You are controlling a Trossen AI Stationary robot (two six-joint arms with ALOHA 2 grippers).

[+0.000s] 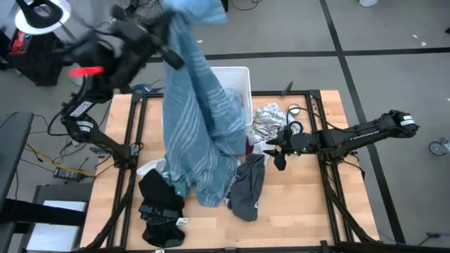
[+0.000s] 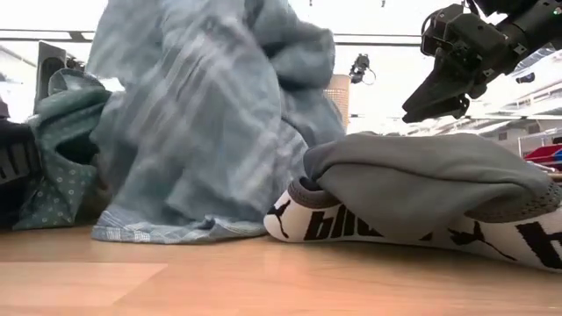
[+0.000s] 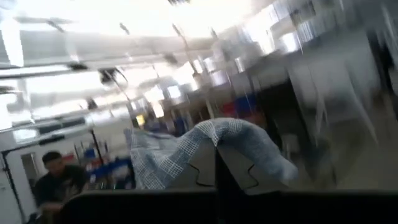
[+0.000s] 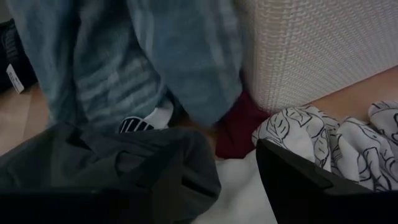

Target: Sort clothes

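Overhead, one blue-striped garment [image 1: 197, 119] in left tool [image 1: 171, 39]; one grey garment [image 1: 247, 186] below.

Blue-striped garment [image 4: 124, 56], upper left, hanging. White woven tub wall [image 4: 317, 43], upper right. Red cloth [image 4: 236, 127], centre, at tub's foot. Grey garment [image 4: 93, 162], lower left. White-grey patterned fabric [image 4: 329, 134], lower right. Dark finger [image 4: 311, 186], bottom right.

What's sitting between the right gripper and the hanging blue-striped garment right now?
In the high view, the grey garment lies between the open right gripper and the blue-striped garment, which hangs from the shut left gripper.
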